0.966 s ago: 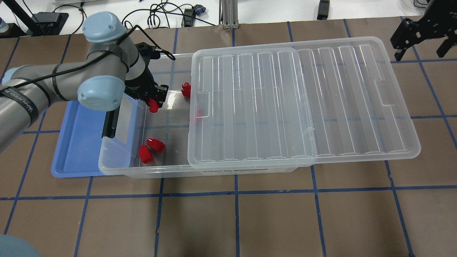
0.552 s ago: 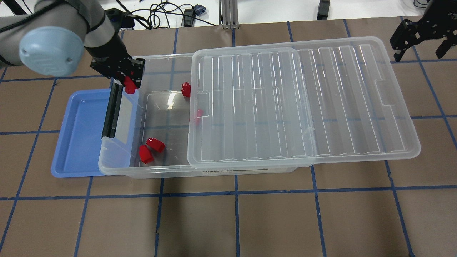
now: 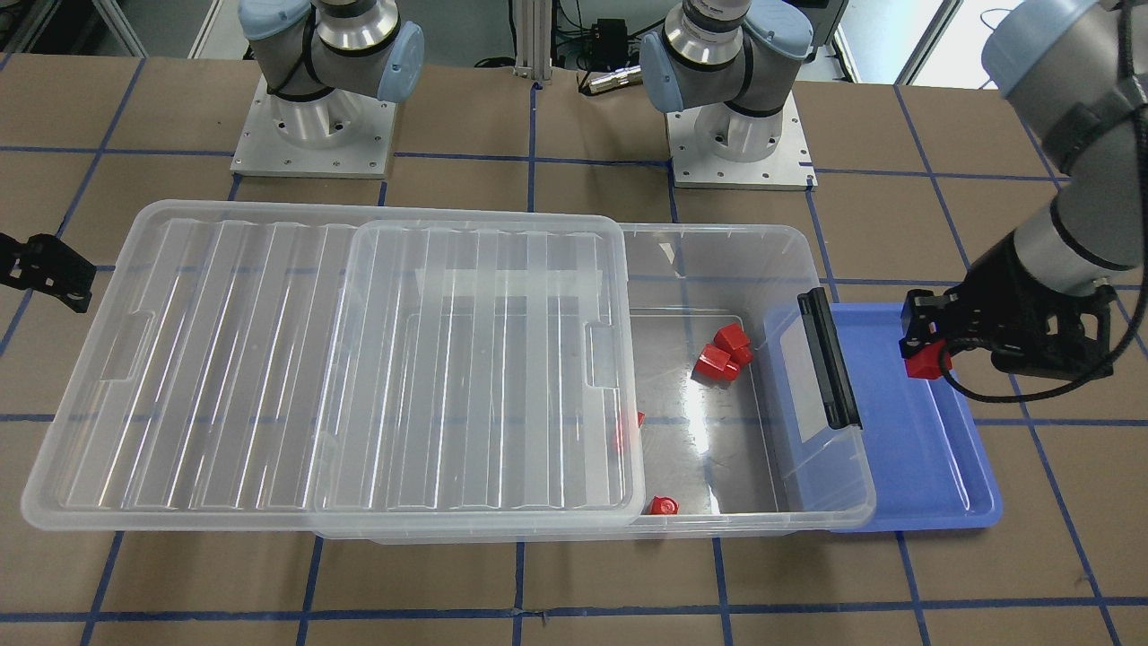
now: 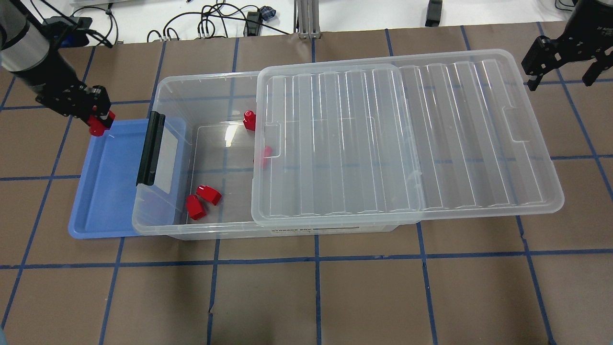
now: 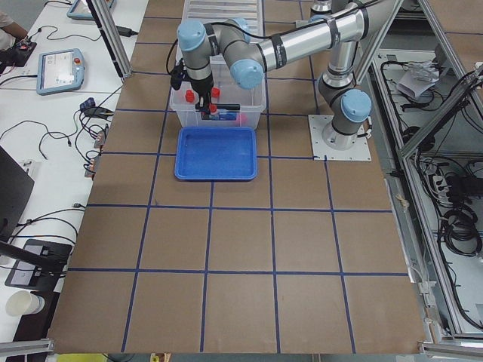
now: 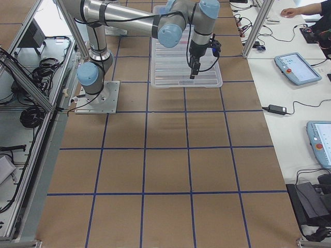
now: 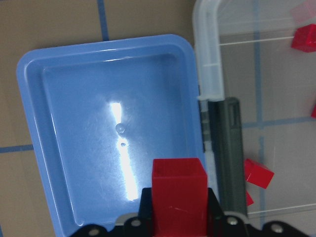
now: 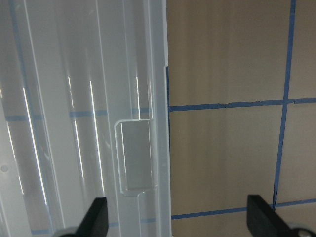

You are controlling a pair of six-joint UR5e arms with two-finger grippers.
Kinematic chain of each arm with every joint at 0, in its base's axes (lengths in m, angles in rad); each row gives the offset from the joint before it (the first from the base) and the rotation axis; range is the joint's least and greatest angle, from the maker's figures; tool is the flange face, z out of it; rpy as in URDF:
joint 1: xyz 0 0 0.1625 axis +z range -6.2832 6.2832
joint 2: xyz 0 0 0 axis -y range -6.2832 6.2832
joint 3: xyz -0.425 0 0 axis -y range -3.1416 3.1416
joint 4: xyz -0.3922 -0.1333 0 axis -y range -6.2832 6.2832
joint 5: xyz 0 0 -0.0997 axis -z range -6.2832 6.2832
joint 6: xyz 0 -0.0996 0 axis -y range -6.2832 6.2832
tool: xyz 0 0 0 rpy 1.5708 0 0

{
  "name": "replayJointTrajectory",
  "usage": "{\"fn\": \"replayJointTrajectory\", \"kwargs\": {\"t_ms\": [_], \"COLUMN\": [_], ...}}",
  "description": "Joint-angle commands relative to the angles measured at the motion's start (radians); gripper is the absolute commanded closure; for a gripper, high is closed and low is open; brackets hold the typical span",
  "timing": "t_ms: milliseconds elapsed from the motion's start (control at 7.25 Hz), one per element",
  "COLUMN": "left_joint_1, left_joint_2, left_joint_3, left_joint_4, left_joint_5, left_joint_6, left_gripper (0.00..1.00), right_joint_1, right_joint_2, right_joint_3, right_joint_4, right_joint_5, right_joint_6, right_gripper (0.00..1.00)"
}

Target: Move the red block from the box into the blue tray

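Now changed: we see that the left gripper (image 4: 97, 120) has carried the red block (image 4: 99, 125) out of the box (image 4: 191, 77). A moment earlier it hung over the box's corner by the black clip handle (image 4: 152, 148); now it is past the rim.
Left jaws: closed on the red block, which fills the gap between them.
Below the left jaws: the blue tray (image 4: 103, 191), with its bare floor under and ahead of the block. The block is held up in the air, clear of the tray.
Off to the side of the left jaws: four red bricks (image 4: 201, 201) lie in the box.
Right gripper (image 4: 560, 79): jaws spread wide, holding nothing. The edge of the lid (image 4: 407, 134) is under one fingertip and the table (image 8: 222, 148) under the other.
Hard to see: one brick is only a red blur under the lid. We cannot see the held block's stud. The tray's near end slips beneath the box. In the wrist view the block covers most of the left fingers.
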State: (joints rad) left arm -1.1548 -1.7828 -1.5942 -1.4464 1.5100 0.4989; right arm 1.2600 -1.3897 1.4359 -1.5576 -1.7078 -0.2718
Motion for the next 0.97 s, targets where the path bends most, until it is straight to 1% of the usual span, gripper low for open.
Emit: {"fn": "replayJointTrajectory", "kwargs": {"t_ms": [0,138,276,414,552,690,828], "left_joint_1": [0.093,0.093,0.095,0.096,0.095,0.095,0.086], "left_joint_2": [-0.059,-0.094,-0.105,-0.110,-0.112,-0.112,-0.098], "left_joint_3": [-0.142,-0.235,-0.306,-0.326,-0.328,-0.322,-0.319], "left_joint_4": [0.219,0.391,0.494,0.500,0.500,0.497,0.470], "left_joint_5": [-0.022,-0.021,-0.016,-0.010,-0.010,-0.008,-0.001], "left_joint_6": [0.061,0.064,0.070,0.070,0.067,0.072,0.069], "left_gripper": [1.00,1.00,1.00,1.00,0.78,0.44,0.20], "right_joint_1": [-0.040,-0.053,-0.069,-0.102,-0.112,-0.114,-0.119], "right_joint_2": [0.005,0.008,0.006,0.006,0.006,0.006,0.008], "right_joint_3": [0.001,0.014,0.027,0.041,0.057,0.064,0.069], "right_joint_4": [-0.004,-0.012,-0.034,-0.042,-0.055,-0.070,-0.072], "right_joint_5": [-0.001,-0.001,-0.010,-0.012,-0.012,-0.015,-0.015], "right_joint_6": [-0.018,-0.039,-0.059,-0.093,-0.095,-0.098,-0.099], "right_gripper": [0.00,0.00,0.00,0.00,0.00,0.00,0.00]}}
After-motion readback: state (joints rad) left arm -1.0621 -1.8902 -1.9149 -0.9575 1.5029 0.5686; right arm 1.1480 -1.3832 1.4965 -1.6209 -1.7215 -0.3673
